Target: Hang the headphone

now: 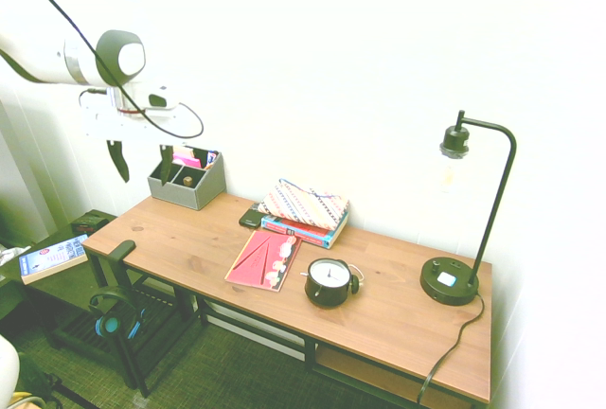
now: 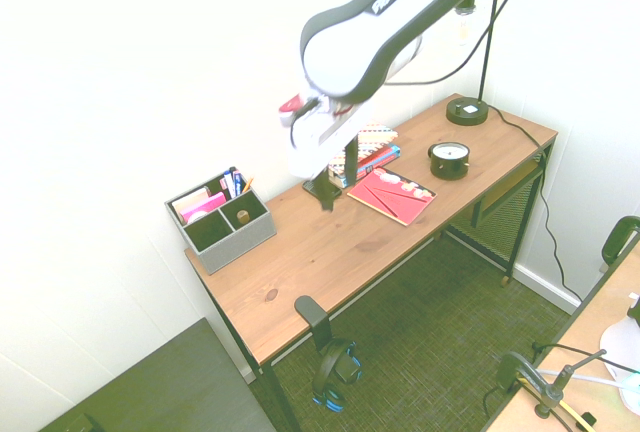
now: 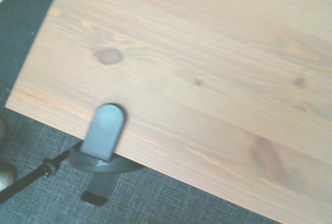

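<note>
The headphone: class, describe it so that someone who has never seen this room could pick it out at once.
Start at the long wooden desk against the white wall. At the end nearest the grey organiser, a dark hook is clamped to the desk's edge, and the headphone hangs from it, below the desktop. Unlike the round black clock on the desk, it has bright blue trim.

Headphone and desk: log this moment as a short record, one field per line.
headphone: hangs below the desk's front edge on the clamp hook
clamp hook: dark, gripping the desk edge near one end
gripper: raised well above the desk, pointing down, fingers apart, nothing between them
desk: wooden top on a black frame
grey organizer: at the back of the desk, behind the gripper
alarm clock: black, round, near the front edge
lamp: black, at the far end
task state: headphone appears hung
</note>
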Controlling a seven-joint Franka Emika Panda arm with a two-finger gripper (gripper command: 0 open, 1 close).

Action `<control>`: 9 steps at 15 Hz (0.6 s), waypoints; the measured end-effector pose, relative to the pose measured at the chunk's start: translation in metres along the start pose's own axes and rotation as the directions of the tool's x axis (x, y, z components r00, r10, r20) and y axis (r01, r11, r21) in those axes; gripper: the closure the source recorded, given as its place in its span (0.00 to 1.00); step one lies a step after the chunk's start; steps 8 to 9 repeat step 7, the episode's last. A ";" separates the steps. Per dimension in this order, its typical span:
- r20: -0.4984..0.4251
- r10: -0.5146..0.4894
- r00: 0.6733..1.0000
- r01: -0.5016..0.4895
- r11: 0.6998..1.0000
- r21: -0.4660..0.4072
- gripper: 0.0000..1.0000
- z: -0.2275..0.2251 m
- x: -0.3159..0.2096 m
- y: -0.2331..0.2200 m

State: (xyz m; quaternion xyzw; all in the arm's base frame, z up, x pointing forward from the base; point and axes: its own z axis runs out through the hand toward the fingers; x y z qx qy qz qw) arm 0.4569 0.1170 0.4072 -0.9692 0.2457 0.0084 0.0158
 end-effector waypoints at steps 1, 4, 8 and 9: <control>0.000 0.024 1.000 -0.024 1.000 -0.004 0.00 -0.012 0.000 0.026; -0.027 0.077 0.997 -0.078 0.997 -0.019 0.00 -0.030 0.004 0.079; -0.092 0.130 0.987 -0.138 0.987 -0.081 0.00 -0.023 0.022 0.101; -0.092 0.130 0.987 -0.138 0.987 -0.081 0.00 -0.023 0.022 0.101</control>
